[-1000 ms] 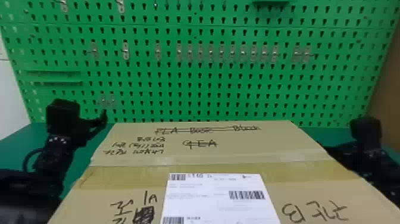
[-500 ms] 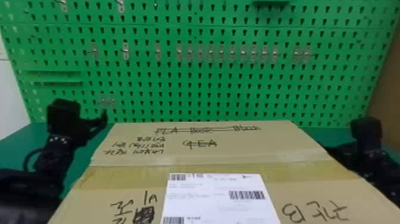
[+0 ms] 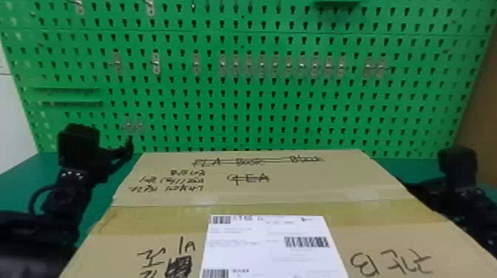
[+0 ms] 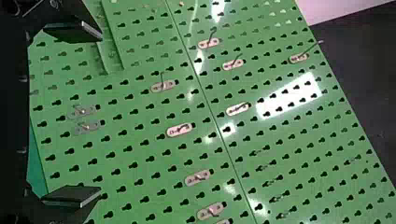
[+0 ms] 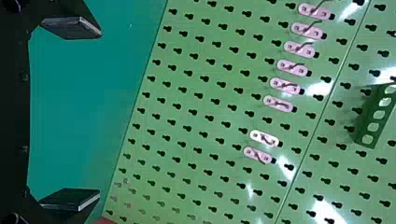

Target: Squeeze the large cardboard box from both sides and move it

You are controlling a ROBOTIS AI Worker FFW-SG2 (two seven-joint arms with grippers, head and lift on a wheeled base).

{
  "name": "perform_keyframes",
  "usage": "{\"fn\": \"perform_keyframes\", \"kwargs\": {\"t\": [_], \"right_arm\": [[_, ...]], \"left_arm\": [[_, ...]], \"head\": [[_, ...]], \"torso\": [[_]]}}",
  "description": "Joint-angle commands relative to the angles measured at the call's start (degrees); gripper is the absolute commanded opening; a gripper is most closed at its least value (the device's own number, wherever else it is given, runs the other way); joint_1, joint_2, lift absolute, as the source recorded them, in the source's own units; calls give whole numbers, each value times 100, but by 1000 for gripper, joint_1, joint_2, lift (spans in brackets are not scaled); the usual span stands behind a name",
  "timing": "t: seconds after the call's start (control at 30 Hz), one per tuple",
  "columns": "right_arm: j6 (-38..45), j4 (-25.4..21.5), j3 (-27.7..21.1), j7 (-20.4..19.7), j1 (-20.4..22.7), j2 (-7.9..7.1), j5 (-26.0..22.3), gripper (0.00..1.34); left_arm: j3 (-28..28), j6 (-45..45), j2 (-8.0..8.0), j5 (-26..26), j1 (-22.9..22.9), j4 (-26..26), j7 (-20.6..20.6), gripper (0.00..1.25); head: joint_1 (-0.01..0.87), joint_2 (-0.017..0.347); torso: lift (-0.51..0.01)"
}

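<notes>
The large, flat-topped brown cardboard box (image 3: 296, 196) sits on the teal worktop (image 3: 22, 183), between its left and right edges, its far side facing the worktop's far edge. Its top looks flat and uncrushed, with yellowish tape (image 3: 155, 218) across it and a white paper label (image 3: 266, 255). It should handle as bulky and fairly stiff, though its side walls may bow or slip under uneven pressure; its weight cannot be judged. The best hold is probably on opposite side walls, at matching heights, pressed squarely inward. The black left arm (image 3: 66, 192) and black right arm (image 3: 471, 196) flank it; contact cannot be told. The left gripper (image 4: 100, 113) and right gripper (image 5: 100, 113) each have fingers spread wide, holding nothing between them. Beyond stands a green pegboard (image 3: 244, 120).
</notes>
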Motion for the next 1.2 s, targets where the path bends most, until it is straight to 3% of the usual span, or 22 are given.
{"fn": "perform_keyframes", "kwargs": {"t": [0.0,1.17], "right_arm": [[0,-20,-9,0,20,-1,0,1236],[9,-47,26,9,-23,16,-9,1236]], "left_arm": [[-12,0,-5,9,2,1,0,1121],[-12,0,-76,0,73,-17,0,1121]], "head": [[398,51],[398,51]], "torso": [[-209],[-209]]}}
